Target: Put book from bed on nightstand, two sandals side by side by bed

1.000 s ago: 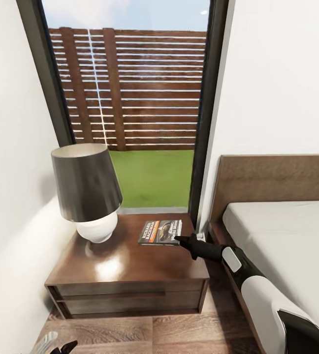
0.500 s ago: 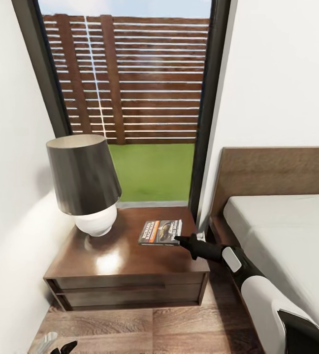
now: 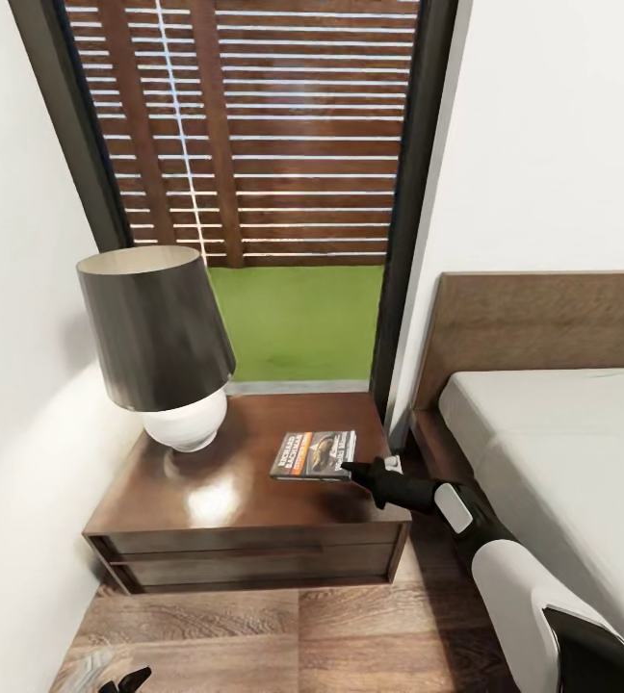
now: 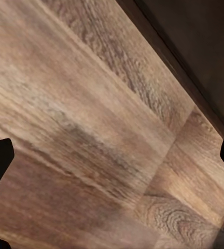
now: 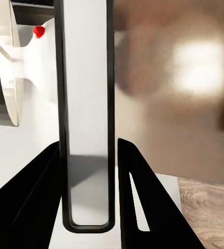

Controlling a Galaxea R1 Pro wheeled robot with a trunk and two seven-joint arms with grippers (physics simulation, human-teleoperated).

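Note:
The book [image 3: 314, 453], dark with an orange band, lies flat over the right part of the nightstand [image 3: 245, 510] top. My right gripper [image 3: 349, 470] is shut on its near right corner. In the right wrist view the book [image 5: 86, 129] shows edge-on, pinched between the two black fingers [image 5: 138, 207]. Whether the book rests on the wood I cannot tell. The bed [image 3: 562, 462] with its brown headboard stands to the right. My left gripper [image 3: 119, 681] hangs low at the bottom left, open over the wooden floor [image 4: 91, 129]. The sandals are out of view.
A lamp [image 3: 158, 337] with a dark shade and white base stands on the nightstand's left half. A tall window with a dark frame [image 3: 408, 221] is behind it, and a white wall closes in on the left. A narrow floor strip runs between nightstand and bed.
The camera has moved, so nightstand, lamp and window slid up in the picture. The book and right gripper now sit farther from the nightstand's back edge.

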